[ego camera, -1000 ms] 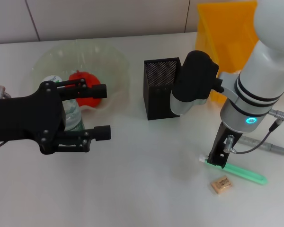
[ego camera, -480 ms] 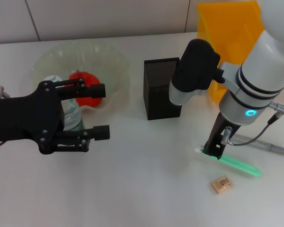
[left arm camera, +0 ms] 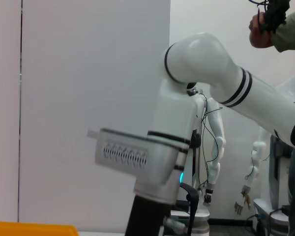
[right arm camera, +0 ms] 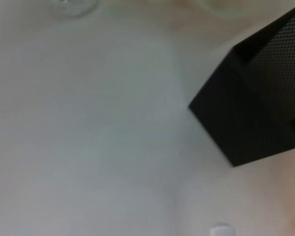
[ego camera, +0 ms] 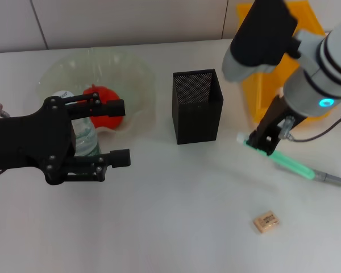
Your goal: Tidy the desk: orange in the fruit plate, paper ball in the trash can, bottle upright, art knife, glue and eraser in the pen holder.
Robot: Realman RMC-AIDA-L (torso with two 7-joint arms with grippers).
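Art knife (ego camera: pixel 284 161), a long green stick, hangs tilted in the closed right end effector (ego camera: pixel 260 142), just right of the pen holder (ego camera: pixel 197 106). Gripped near one end, it may swing, catch the mesh rim and drop. Left end effector (ego camera: pixel 116 132) is open beside the bottle (ego camera: pixel 84 139).

No text, label or number can be read except letters like "bon" on the bottle cap.

right gripper (ego camera: pixel 260 141) raised | art knife (ego camera: pixel 277 159) lifted off desk (ego camera: pixel 176 216) | nearer pen holder (ego camera: pixel 197 106)
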